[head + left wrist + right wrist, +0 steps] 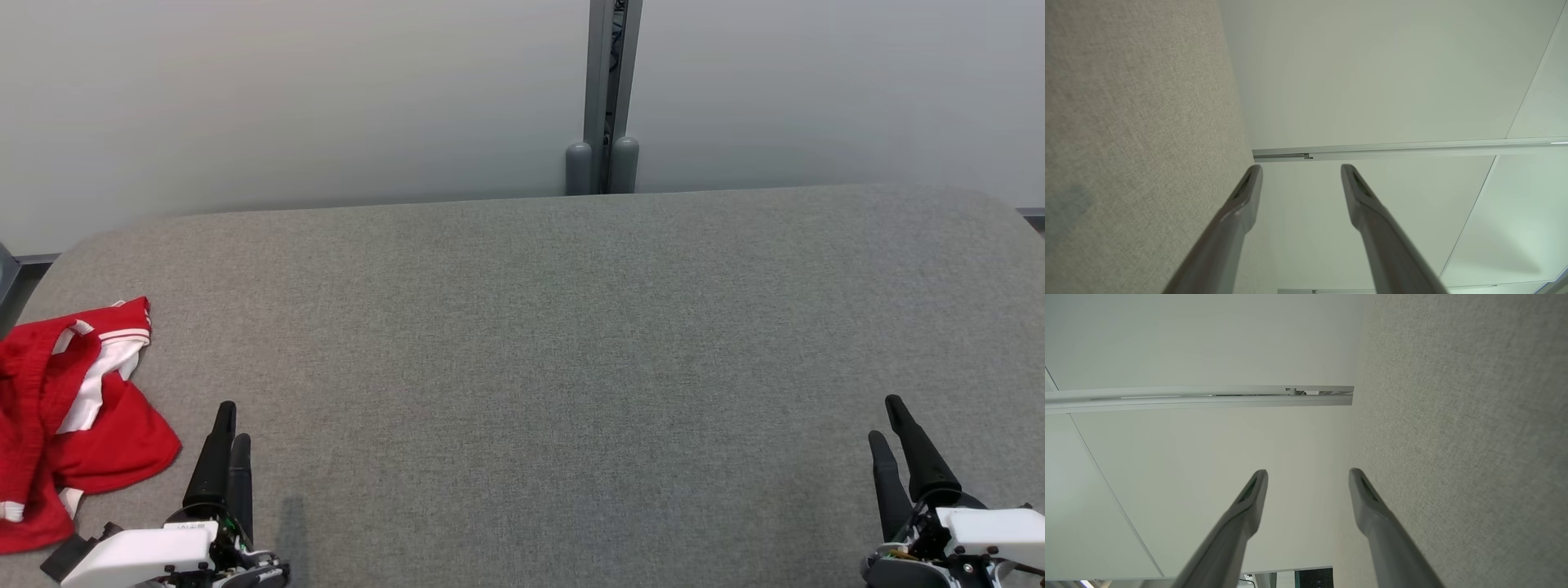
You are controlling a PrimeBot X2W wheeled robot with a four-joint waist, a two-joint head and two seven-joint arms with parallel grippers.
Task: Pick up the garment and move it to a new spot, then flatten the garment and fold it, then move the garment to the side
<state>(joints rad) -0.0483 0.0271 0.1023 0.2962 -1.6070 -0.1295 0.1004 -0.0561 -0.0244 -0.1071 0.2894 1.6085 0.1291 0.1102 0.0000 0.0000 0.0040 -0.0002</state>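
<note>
Grey woven tabletop (pixel 522 327) running from the near edge to the far one, rounded at both far corners, backed by a pale wall (pixel 286 98) with a grey upright post (pixel 608 90) at far centre.

At near left, the left gripper (pixel 233 422): long dark fingers pointing toward the far side, one stacked over the other from the head view. Seen along the left wrist view, the same left gripper (pixel 1301 167) spread wide, with only pale wall and the post in the gap. Nothing clamped, no cloth touched. Grey fabric of the tabletop alongside one finger; no contact with it.

At near right, the right gripper (pixel 885 417): fingers likewise aimed at the far side. Parted just as widely in the right wrist view, right gripper (pixel 1308 471) empty, wall and post between the fingers, table fabric along the other side.

On the table's left edge, near side, the garment (pixel 73 416): red with white stripes and panels, crumpled in a loose heap, partly cut off at the left. Just left of the left gripper, apart from it; well apart from the right one.
</note>
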